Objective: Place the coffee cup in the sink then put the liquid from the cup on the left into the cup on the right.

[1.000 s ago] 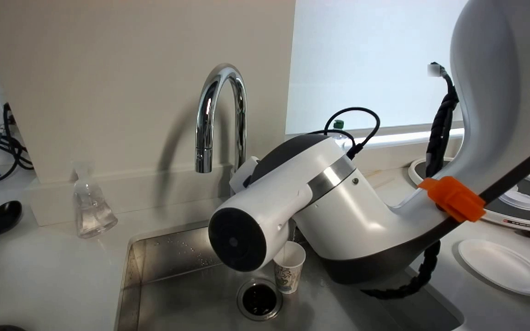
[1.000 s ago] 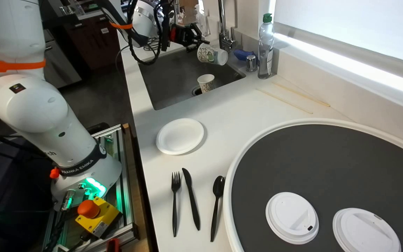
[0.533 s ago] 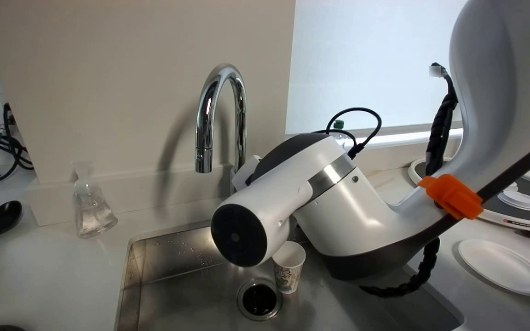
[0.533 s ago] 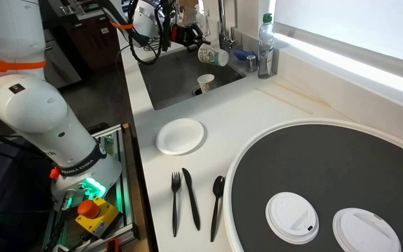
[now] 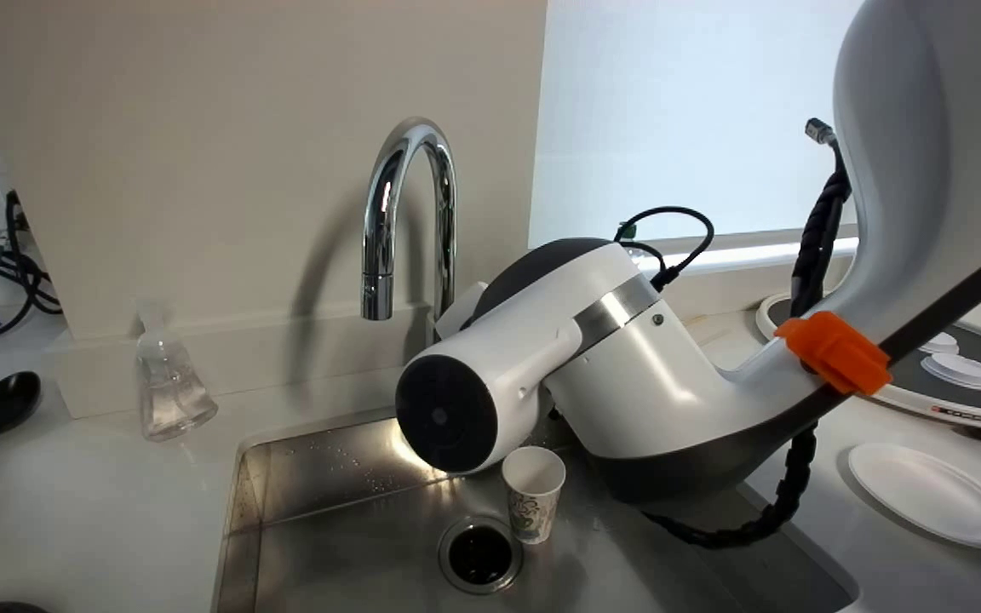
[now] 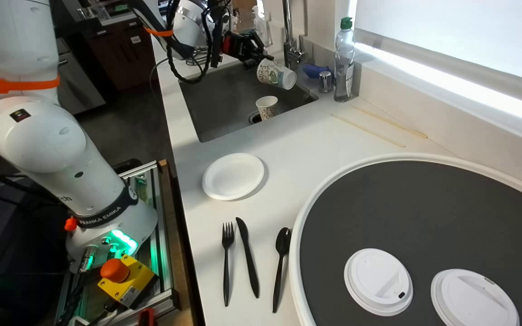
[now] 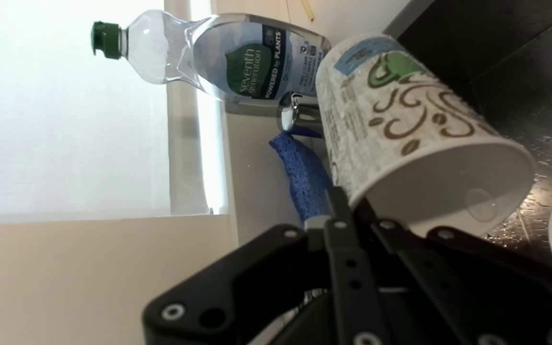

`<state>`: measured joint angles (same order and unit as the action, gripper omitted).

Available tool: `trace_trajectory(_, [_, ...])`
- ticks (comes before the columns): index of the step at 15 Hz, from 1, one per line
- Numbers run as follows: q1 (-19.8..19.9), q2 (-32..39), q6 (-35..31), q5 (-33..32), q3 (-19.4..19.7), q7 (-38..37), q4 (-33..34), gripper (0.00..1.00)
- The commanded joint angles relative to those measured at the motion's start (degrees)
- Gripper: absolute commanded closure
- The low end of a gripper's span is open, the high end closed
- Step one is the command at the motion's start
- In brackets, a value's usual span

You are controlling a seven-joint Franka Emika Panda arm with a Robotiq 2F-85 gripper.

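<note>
White paper, printed with brown scrolls: held cup (image 7: 410,120), tipped nearly on its side above the sink (image 6: 215,104), its open end seen at lower right in the wrist view. Its rim is pinched by the hand (image 7: 351,203), fingers (image 7: 342,235) together on the wall. Inside, a round mark (image 7: 481,205) is seen, possibly a drop; how much liquid is inside cannot be told. Standing cup (image 5: 533,502): upright in the sink, just beside the drain (image 5: 480,553). Step in hand, as judged: the pour. For the next move, the held cup should be turned back upright and moved away from the standing cup, without that cup being knocked. Surroundings: tap (image 5: 378,221), at the back, to be avoided by the arm (image 5: 644,383); soap bottle (image 7: 257,60), chrome cylinder (image 6: 326,82) and blue sponge (image 7: 304,177), grouped beyond the held cup in the wrist view; on the counter (image 6: 302,142), near the sink, one plate (image 6: 233,176), out of the way.
</note>
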<state>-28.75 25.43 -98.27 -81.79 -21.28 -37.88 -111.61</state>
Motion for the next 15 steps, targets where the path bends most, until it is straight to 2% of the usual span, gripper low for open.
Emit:
trace_trajectory(1, [2.3,-2.2,-5.1,3.1,-0.8,-2.4,-1.7,0.99])
trace_trajectory(9, [6.4,-8.5,-13.4,9.2,0.6,-6.6,-5.2,0.99])
trace_trajectory(15, [10.9,-15.2,-24.2,15.1,2.9,-11.1,-10.2,0.99])
